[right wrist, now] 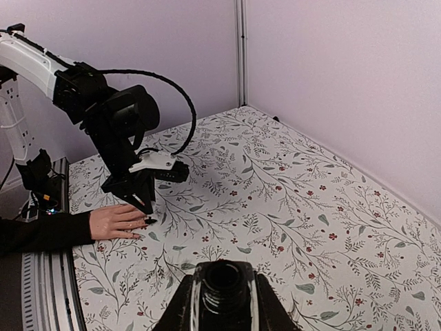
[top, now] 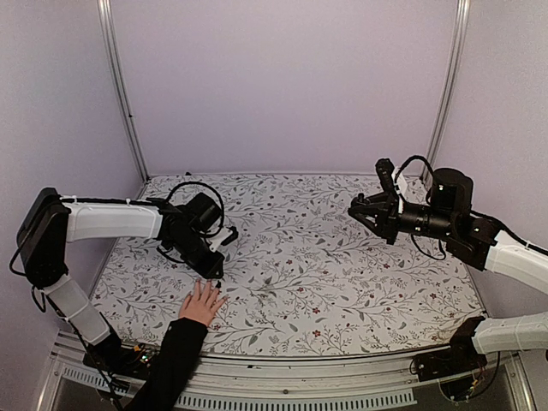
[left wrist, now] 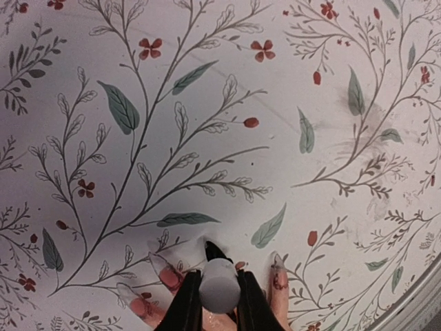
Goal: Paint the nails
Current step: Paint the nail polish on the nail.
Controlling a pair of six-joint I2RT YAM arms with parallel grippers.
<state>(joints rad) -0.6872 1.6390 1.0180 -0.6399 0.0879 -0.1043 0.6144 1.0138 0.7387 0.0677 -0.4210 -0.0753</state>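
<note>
Closest to the left wrist lens sits a white cap [left wrist: 220,284], pinched tight between the two fingers of the left gripper [top: 209,271], with a brush hidden behind it. The nails [left wrist: 162,267] lie right under that brush, on a hand [top: 202,302] resting palm down on the table [top: 360,274] near its front left corner, the black sleeve [top: 167,360] coming in over the near edge. Nails are long and pale, except a black one just beyond the cap; one to the right of the cap shows dark specks. Each nail's long axis runs along its finger. They fan outward and point away from the near edge toward the back wall, leaning slightly to the robot's right. The cap hides the finger below the brush, so contact with a nail cannot be confirmed. Well apart on the right, the right gripper [top: 356,211] is clamped on a dark bottle [right wrist: 222,281] with an open neck, held clear above the table. Risks noted: the brush tip could slide off the narrow nail and smear skin or the flowered table cover if the stroke drifts sideways across the nail's axis. Too much downward travel would press the finger. Any twitch of the hand would spoil the line. A tilt of the open bottle could spill polish.
</note>
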